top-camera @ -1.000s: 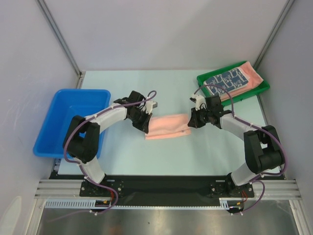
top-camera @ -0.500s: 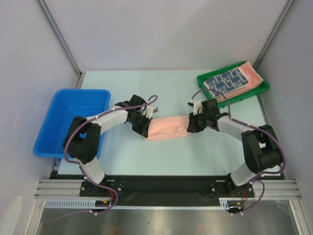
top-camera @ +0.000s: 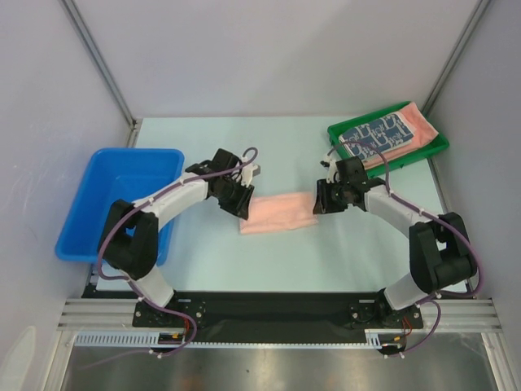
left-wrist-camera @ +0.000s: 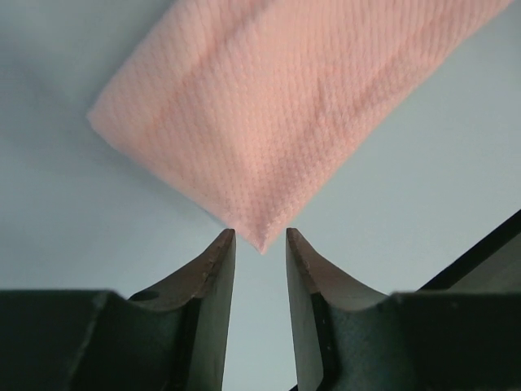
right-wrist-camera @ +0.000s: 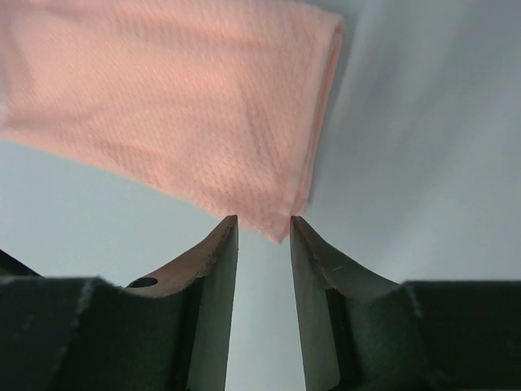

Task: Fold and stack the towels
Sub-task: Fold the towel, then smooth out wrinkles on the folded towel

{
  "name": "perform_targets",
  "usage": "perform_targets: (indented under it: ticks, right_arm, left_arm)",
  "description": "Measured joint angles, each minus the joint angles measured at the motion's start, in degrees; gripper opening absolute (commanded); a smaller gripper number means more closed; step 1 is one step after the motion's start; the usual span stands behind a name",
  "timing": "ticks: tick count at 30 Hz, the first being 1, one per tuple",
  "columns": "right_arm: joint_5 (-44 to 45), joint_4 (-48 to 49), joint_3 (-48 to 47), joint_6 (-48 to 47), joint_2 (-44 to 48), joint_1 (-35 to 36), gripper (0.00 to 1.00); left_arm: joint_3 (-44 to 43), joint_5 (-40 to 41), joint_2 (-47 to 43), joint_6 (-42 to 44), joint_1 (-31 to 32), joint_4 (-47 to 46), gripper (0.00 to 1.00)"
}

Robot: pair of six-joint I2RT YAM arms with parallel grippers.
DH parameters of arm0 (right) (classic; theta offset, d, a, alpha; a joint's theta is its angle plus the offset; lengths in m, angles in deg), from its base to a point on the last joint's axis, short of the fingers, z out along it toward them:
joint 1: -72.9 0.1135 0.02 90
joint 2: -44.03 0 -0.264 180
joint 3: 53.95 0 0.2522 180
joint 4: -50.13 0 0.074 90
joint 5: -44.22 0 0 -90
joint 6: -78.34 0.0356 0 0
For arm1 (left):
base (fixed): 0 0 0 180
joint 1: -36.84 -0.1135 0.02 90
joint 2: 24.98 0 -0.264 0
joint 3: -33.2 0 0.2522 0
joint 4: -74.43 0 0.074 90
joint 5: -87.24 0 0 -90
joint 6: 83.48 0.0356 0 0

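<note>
Salmon-pink towel [top-camera: 279, 213] folded on the table [top-camera: 326, 252], left tool [left-wrist-camera: 260, 236] and right tool [right-wrist-camera: 264, 221] both slightly parted at its corners; I'd pinch both layers evenly.

Three towels are in sight: two salmon-pink and one dark blue with a white pattern. One salmon-pink towel [top-camera: 279, 212] is on the worktop [top-camera: 293, 155]. There is one green tray [top-camera: 335, 135], and it holds two cloths: the second pink towel [top-camera: 417, 124] and the single dark blue towel [top-camera: 374, 132]. There is one blue bin [top-camera: 81, 220]. Two robot arms appear, the left arm [top-camera: 175, 195] and the right arm [top-camera: 391, 208]. Each ends in one claw, making two: the left claw [top-camera: 242, 204] and the right claw [top-camera: 317, 201]. Each claw has two fingers [left-wrist-camera: 207, 293], four in all.
</note>
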Motion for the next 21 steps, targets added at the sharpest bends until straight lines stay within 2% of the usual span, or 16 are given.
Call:
perform_targets:
  ticks: [6,9,15,21]
  right_arm:
    - [-1.25,4.33,-0.87,6.08,0.39,1.36,0.36]
    - [-2.91,8.74,0.83,8.11,-0.76,1.66,0.34]
    - [-3.43,14.8,5.97,9.18,-7.56,0.11,0.32]
    - [-1.84,15.34,5.68,8.44,-7.21,0.52,0.32]
  left_arm:
    - [-4.0,0.5,0.48,-5.14,0.0,-4.33,0.35]
    - [-4.33,0.68,3.87,-7.56,-0.22,-7.96,0.34]
    - [-4.33,3.54,12.24,-10.8,-1.97,-10.82,0.34]
    - [-5.55,4.79,13.16,-12.22,-4.31,-11.32,0.36]
